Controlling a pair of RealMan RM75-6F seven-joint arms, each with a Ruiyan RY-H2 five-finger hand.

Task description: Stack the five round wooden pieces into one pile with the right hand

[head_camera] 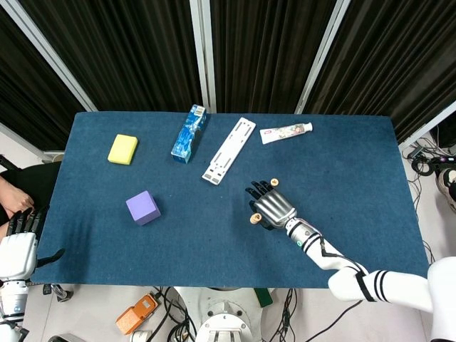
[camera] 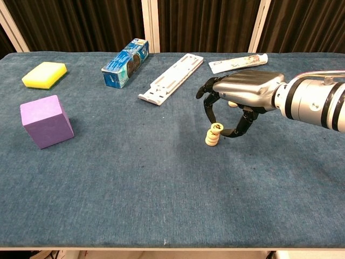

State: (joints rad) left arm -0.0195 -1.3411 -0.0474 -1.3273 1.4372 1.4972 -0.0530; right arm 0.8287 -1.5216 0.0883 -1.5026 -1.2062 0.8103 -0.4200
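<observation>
A short pile of round wooden pieces (camera: 212, 139) (head_camera: 254, 219) stands on the blue table, right of centre. My right hand (camera: 242, 93) (head_camera: 271, 209) hovers over it from the right, fingers curled down. Finger and thumb pinch one more round piece (camera: 215, 128), which sits slightly askew on top of the pile. Another loose round piece (camera: 233, 103) (head_camera: 274, 183) lies on the cloth just behind the hand, partly hidden in the chest view. My left hand (head_camera: 18, 248) hangs off the table's near left corner, holding nothing, fingers apart.
A purple cube (camera: 46, 121) and yellow sponge (camera: 45, 74) sit at the left. A blue box (camera: 125, 62), a white strip (camera: 171, 77) and a toothpaste tube (camera: 238, 62) lie along the back. The table's front edge (camera: 172, 247) is near.
</observation>
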